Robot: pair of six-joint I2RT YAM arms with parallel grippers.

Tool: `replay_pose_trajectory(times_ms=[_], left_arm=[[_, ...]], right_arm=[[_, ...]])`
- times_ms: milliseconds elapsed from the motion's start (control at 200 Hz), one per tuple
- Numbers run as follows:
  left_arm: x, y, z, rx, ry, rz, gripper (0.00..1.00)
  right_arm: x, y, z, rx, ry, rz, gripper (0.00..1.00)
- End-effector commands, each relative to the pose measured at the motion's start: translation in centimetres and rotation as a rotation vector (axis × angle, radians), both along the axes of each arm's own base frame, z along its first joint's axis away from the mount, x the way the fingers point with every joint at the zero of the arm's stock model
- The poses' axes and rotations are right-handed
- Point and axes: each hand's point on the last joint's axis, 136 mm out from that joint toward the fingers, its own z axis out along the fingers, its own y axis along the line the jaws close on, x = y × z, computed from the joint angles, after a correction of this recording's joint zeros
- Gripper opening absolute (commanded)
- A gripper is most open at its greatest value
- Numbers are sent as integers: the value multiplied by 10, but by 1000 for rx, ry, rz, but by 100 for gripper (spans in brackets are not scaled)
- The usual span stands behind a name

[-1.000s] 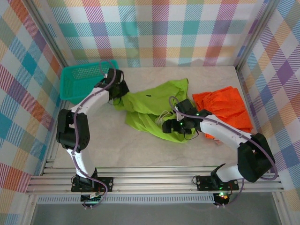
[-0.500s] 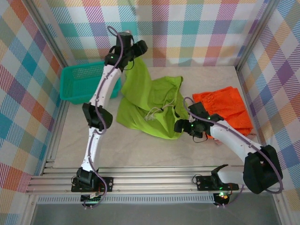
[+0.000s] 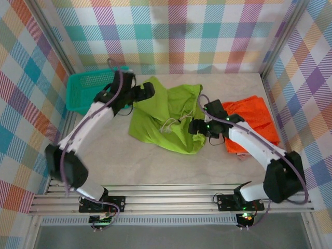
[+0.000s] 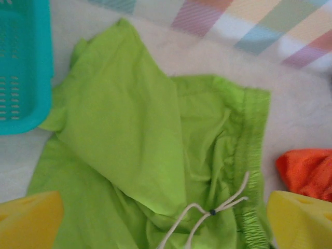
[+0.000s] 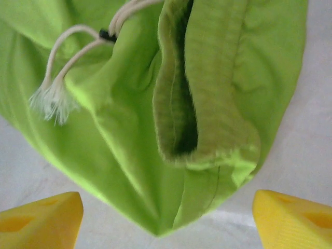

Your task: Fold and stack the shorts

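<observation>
Lime green shorts are pictured rumpled mid-table, their folding judged unfinished, with orange shorts to the right. The left gripper is held wide over their far edge, and the right gripper is held wide at their right side. A fresh grasp of an edge is probably needed next.

Top view high overhead; wrist views close, looking down; all share lime shorts.

Below our left gripper lie the shorts, with the basket just beside them on its left. Our right gripper sits at their right hem, and the second shorts lie behind it.
</observation>
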Motion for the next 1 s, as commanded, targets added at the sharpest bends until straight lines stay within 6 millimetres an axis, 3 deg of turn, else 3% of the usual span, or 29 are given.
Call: replay_pose_trajectory(times_ms=[0,145,310,480,620,995], left_arm=[[-18,21,-39,-31,38,100,100],[-56,41,-112,-66,179,168,95],[-75,52,-172,-61,307,192,87],[-60,45,-203,-50,346,172,79],[-47,35,-222,-60,379,154,73],[-41,42,-257,17,461,186,46]], right_arm=[[17,-17,-6,-157,8,-20,80],[32,-9,-20,-179,55,-15,74],[35,-6,-44,-206,119,-5,61],[37,-1,-55,-192,136,4,38],[39,2,-53,-181,131,10,26],[36,4,-45,-152,114,22,24]])
